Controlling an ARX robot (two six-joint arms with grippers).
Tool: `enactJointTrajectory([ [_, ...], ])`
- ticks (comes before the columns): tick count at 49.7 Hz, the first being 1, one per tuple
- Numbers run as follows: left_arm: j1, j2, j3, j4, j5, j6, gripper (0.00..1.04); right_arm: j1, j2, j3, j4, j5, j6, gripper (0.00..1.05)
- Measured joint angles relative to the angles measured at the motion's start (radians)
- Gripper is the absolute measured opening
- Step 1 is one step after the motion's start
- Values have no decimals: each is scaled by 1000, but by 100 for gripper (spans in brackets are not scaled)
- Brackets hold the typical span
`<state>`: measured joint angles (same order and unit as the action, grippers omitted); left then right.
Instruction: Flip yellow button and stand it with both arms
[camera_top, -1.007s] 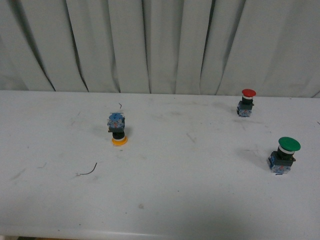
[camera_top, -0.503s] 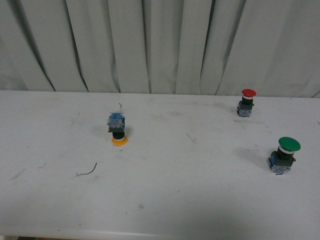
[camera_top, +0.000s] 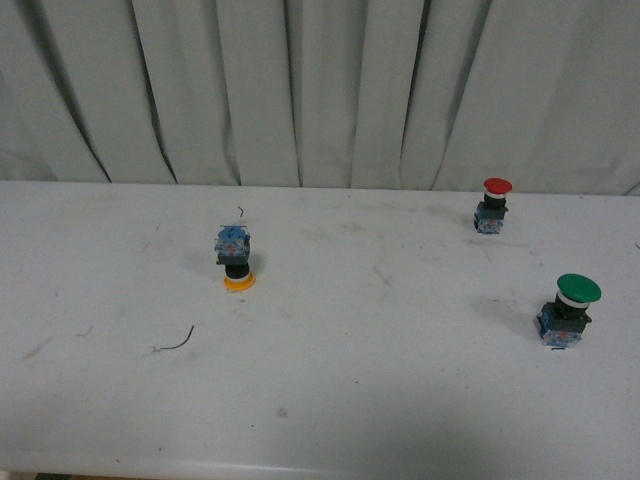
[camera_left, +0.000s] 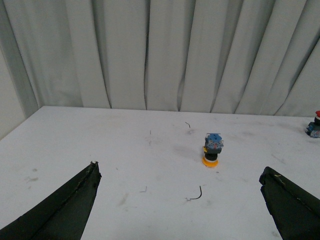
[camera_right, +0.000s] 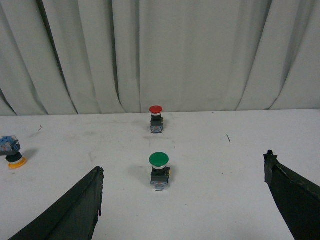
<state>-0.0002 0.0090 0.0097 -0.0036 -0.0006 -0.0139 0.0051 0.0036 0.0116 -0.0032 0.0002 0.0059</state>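
The yellow button (camera_top: 235, 260) stands upside down on the white table (camera_top: 380, 390), left of centre, resting on its yellow-orange cap with the black collar and blue base on top. It also shows in the left wrist view (camera_left: 212, 149) and at the edge of the right wrist view (camera_right: 11, 151). Neither arm shows in the front view. My left gripper (camera_left: 180, 172) is open and empty, well short of the button. My right gripper (camera_right: 182, 169) is open and empty, its black fingers (camera_right: 75, 210) wide apart, well short of the green button.
A red-capped button (camera_top: 493, 205) stands upright at the back right, and a larger green-capped button (camera_top: 568, 310) stands upright nearer at the right. A thin curved black wire scrap (camera_top: 178, 342) lies on the table left of centre. Grey curtains (camera_top: 320, 90) hang behind.
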Motion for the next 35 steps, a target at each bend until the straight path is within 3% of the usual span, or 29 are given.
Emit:
enactJointTrajectory([
  [13,0,0,0,-4,-2,-1,98,0,0,0,0,0,0,98],
  [14,-3,3,3,-21,-9,-4,98,0,0,0,0,0,0,98],
  [15,-26,100,69,-168,-101,-44,98,0,0,0,0,0,0,98],
  [17,-25,164,95,-171,-120,-59,98,0,0,0,0,-1,-1,98],
  [26,-32,488,184,152,-130,-84,98,0,0,0,0,0,0,98],
  [31,-42,822,256,406,-116,-85,98,0,0,0,0,0,0,98],
  [35,-58,1012,329,510,-107,-84,98,0,0,0,0,0,0,98],
])
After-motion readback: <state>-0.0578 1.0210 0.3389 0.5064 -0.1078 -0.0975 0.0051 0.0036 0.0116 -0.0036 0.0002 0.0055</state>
